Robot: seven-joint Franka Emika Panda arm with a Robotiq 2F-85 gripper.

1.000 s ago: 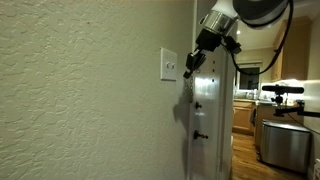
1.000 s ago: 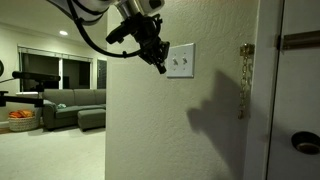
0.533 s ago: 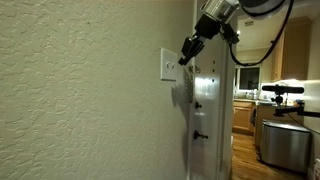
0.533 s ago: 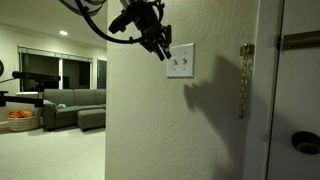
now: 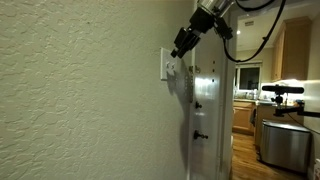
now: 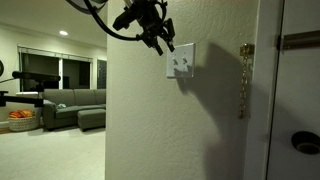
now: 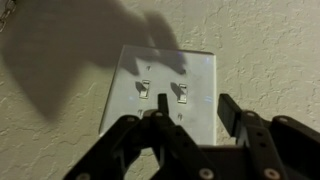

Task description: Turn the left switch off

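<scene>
the left switch [image 7: 143, 90] sits in the left half of the white switch plate [image 7: 125, 120], which is fixed flat to the textured wall [image 7: 280, 50]. the right toggle [image 7: 183, 93] is just beside it on the same plate. which way either toggle is thrown i cannot tell from the wrist view.

my gripper [image 7: 194, 100] comes up from below with its fingers spread wide and nothing between them. one fingertip [image 7: 160, 100] lies over the plate between the two toggles, close to the left switch; i cannot tell whether it touches. the other finger reaches up past the plate's right edge. my shadow [image 7: 60, 50] spreads dark over the wall above and left of the plate.

in both exterior views my gripper [image 5: 180, 45] [image 6: 163, 42] hangs at the plate's upper edge, angled down toward the plate [image 5: 167, 64] [image 6: 181, 62]. in an exterior view a chain latch [image 6: 243, 80] hangs to the right of the plate, with a dark door handle [image 6: 305, 143] lower down.
</scene>
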